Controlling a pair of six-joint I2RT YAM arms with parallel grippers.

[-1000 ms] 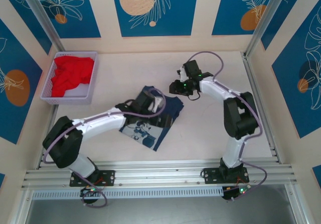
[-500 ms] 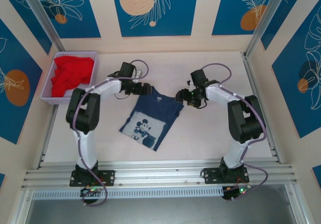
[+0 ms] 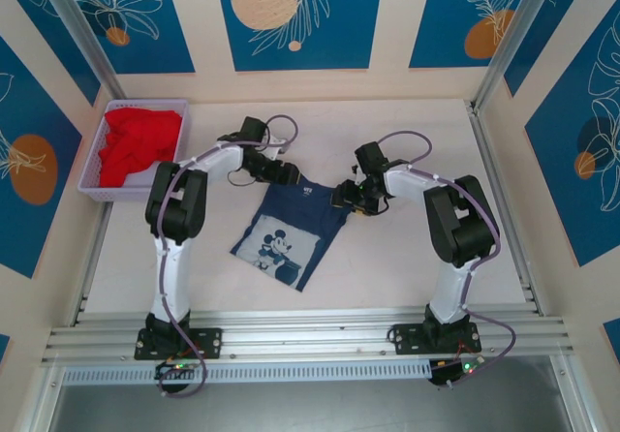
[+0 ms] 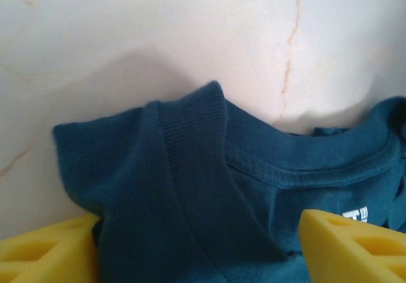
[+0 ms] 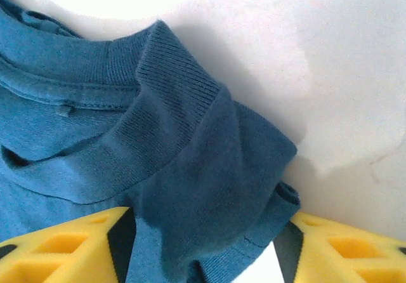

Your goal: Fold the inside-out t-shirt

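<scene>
The navy t-shirt (image 3: pixel 291 229) lies right of the lavender basket (image 3: pixel 126 196), left gripper (image 3: pixel 287 172) and right gripper (image 3: pixel 347 200) both part-open straddling its shoulders, nothing pinched, so a shallow bite could easily slip off.

Bare table (image 3: pixel 378 267) near and right of the t-shirt (image 3: pixel 291 229): open for passage. Far-left corner: taken by lilac basket (image 3: pixel 126 197) holding red garment (image 3: pixel 136 141). Shirt's far edge: crowded by left gripper (image 3: pixel 288 173) and right gripper (image 3: pixel 347 200), the 2 arms arching inward. Narrow free strip between them beyond the collar. Walled by panels (image 3: pixel 291 15) on 3 sides.
</scene>
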